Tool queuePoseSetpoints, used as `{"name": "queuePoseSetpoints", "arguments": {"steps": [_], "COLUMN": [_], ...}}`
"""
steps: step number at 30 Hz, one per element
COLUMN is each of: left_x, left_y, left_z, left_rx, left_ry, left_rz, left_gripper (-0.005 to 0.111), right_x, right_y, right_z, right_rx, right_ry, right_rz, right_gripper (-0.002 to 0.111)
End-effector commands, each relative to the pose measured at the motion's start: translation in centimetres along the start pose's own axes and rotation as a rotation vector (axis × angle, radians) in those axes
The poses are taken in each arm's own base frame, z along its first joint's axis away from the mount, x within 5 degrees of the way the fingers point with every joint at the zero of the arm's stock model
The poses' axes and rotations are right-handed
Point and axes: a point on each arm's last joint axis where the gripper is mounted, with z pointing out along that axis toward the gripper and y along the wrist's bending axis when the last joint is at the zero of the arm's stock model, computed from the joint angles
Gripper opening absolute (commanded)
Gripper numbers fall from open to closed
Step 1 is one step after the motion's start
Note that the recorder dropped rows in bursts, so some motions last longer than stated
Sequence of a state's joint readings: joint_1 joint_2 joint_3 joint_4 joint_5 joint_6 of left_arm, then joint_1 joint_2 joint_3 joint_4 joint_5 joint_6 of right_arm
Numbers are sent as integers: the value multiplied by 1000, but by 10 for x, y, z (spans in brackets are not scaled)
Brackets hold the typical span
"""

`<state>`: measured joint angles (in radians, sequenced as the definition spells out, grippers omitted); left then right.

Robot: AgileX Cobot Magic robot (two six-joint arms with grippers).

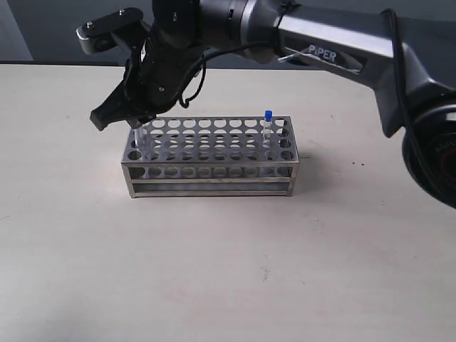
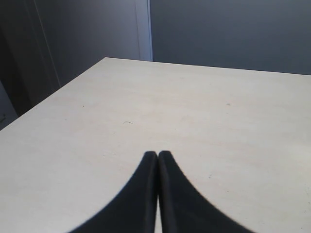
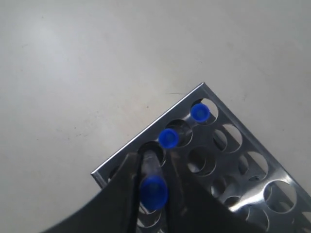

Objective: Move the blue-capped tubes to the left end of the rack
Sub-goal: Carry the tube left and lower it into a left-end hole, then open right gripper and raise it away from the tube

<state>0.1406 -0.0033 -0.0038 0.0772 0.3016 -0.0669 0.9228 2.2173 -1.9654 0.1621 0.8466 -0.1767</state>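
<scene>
The steel rack [image 1: 214,172] stands mid-table. My right gripper [image 1: 140,125] reaches across to its left end and is shut on a blue-capped tube [image 1: 140,140]. In the right wrist view that tube [image 3: 154,191] sits between the gripper's [image 3: 151,161] fingers with its lower end in an end-column hole of the rack [image 3: 141,137]. Two more blue-capped tubes [image 3: 168,138] [image 3: 199,112] stand in the same end column. A further blue-capped tube [image 1: 268,120] stands near the rack's right end. My left gripper [image 2: 158,154] is shut and empty over bare table.
The right arm [image 1: 335,50] spans the back of the table above the rack. In the left wrist view the table edge [image 2: 53,94] runs close to a dark wall.
</scene>
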Motion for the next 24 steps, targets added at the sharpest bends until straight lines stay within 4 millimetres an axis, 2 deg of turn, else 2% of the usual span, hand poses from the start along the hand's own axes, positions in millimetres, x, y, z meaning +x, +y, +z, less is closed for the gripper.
{"name": "queuePoseSetpoints", "arguments": {"steps": [1, 3, 5, 7, 11, 12, 15, 21, 24], "left_x": [0, 0, 0, 0, 0, 0, 0, 0, 0], "left_y": [0, 0, 0, 0, 0, 0, 0, 0, 0], "left_z": [1, 1, 1, 1, 1, 1, 1, 1, 1], "left_rx": [7, 7, 7, 7, 7, 7, 7, 7, 7], "left_ry": [-4, -4, -4, -4, -4, -4, -4, -4, -4], "left_rz": [-6, -6, -6, -6, -6, -6, -6, -6, -6], "left_gripper": [0, 0, 0, 0, 0, 0, 0, 0, 0], "right_x": [5, 7, 9, 9, 7, 7, 5, -4, -7], "right_y": [-2, -3, -3, -3, -2, -2, -2, 0, -4], "right_z": [15, 20, 23, 23, 21, 19, 10, -25, -42], "right_rx": [-1, 1, 1, 1, -4, -5, -4, 20, 86], "right_ry": [26, 34, 46, 46, 38, 40, 39, 1, -2], "right_rz": [-8, -9, -10, -10, 2, 1, -1, -29, -84], "right_gripper": [-1, -1, 4, 15, 46, 49, 46, 28, 27]}}
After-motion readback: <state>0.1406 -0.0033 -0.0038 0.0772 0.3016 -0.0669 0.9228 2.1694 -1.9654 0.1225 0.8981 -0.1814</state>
